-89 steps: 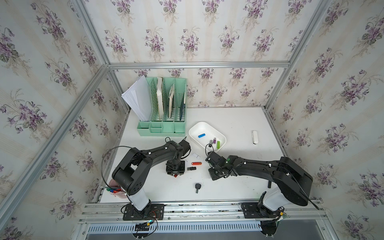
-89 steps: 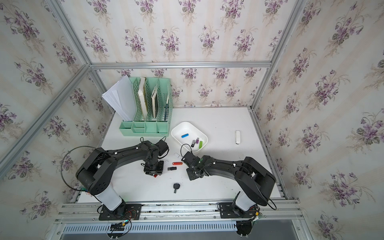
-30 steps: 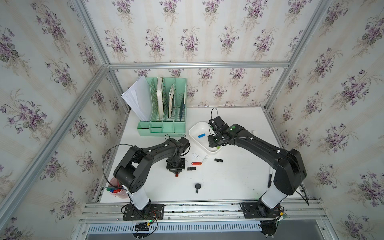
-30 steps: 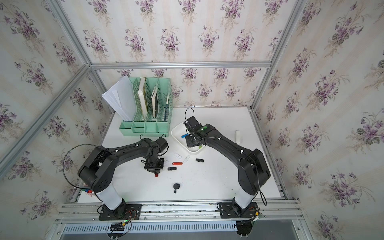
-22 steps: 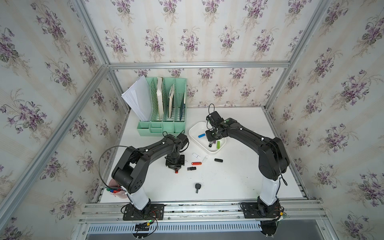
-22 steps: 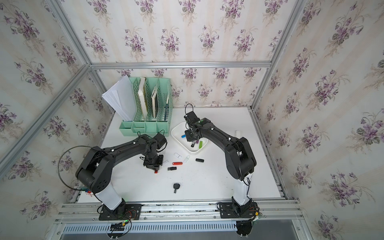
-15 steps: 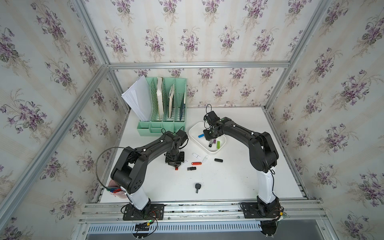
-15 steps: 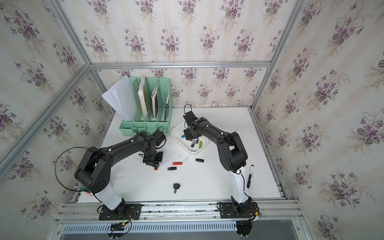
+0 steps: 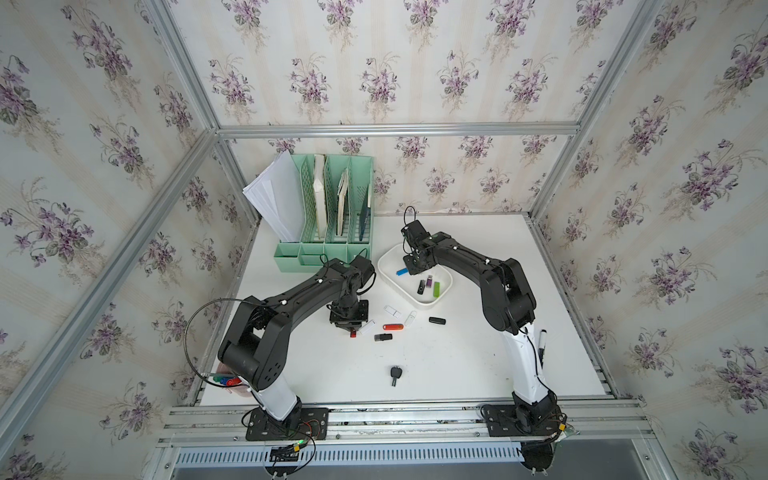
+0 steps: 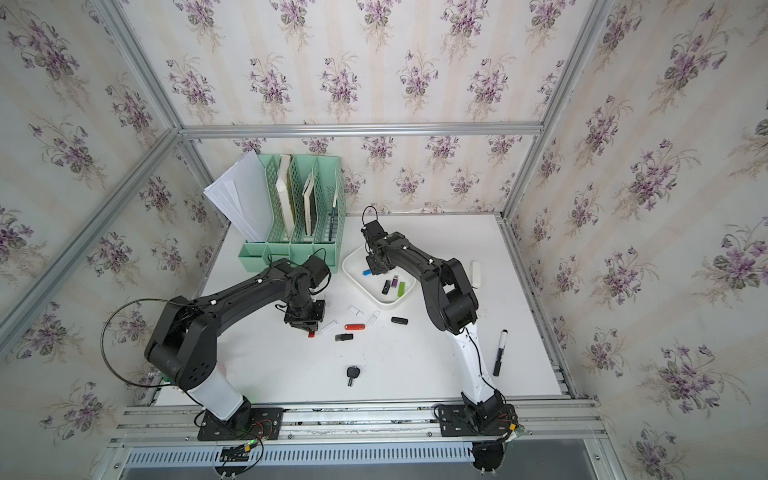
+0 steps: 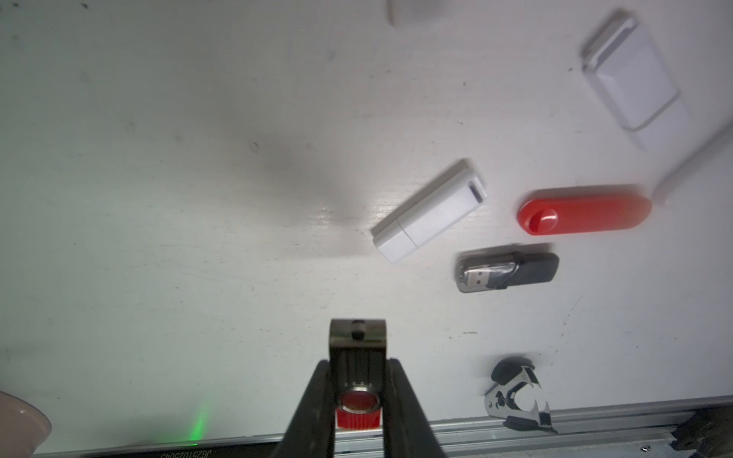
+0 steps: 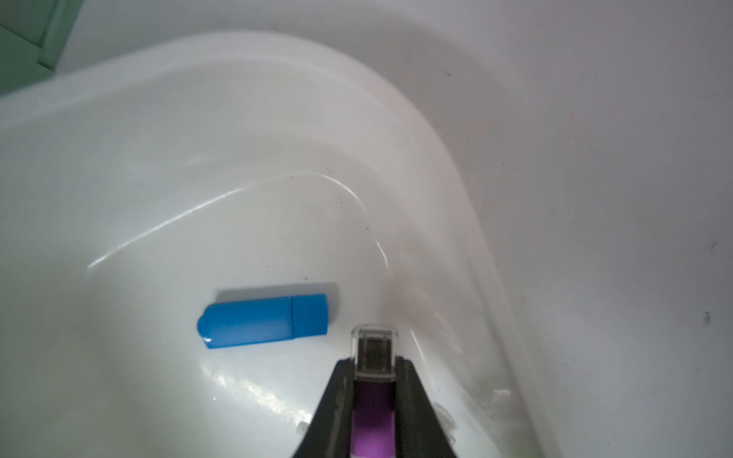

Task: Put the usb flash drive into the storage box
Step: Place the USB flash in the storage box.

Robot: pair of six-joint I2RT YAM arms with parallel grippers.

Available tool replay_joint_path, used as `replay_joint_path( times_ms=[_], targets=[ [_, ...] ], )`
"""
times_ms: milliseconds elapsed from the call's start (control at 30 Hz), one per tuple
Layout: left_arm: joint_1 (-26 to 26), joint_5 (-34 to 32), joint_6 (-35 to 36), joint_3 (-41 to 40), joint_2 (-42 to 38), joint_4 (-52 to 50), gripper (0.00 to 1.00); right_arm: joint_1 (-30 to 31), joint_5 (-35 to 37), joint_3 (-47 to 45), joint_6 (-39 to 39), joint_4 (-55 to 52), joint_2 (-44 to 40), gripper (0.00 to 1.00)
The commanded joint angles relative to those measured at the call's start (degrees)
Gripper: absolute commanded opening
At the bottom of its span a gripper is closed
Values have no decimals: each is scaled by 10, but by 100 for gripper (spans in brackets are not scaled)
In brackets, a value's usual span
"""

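Left gripper point(image 11: 358, 370) had clamped on a red swivel drive point(image 11: 357, 341) and lifted it above the table point(image 11: 158, 198); right gripper point(image 12: 373, 366) had swung over the storage box point(image 12: 158, 99), pinching a purple drive point(image 12: 373, 432); released by the rim beside it, the drive could bounce out.

white object point(image 11: 414, 11) half out of the left wrist view; marker point(image 9: 542, 345) partly behind right arm point(image 9: 523, 365)

from my console, one upside-down code on the dark strip point(image 11: 186, 453) beside the metal rail point(image 11: 515, 430), too blurred to read
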Motion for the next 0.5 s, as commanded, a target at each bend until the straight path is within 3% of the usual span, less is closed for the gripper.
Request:
replay_joint_path(
  times_ms=[0, 200, 367, 467],
  targets=[
    [1, 1, 5, 12, -6, -15, 22, -1, 30, 1, -8, -5, 7, 19],
    [1, -2, 8, 44, -12, -32, 22, 0, 36, 3, -9, -3, 17, 25],
    [1, -5, 10, 60, -14, -42, 22, 1, 37, 2, -8, -9, 22, 40],
    [1, -4, 10, 65, -17, -45, 22, 3, 38, -3, -4, -6, 12, 42]
  ],
)
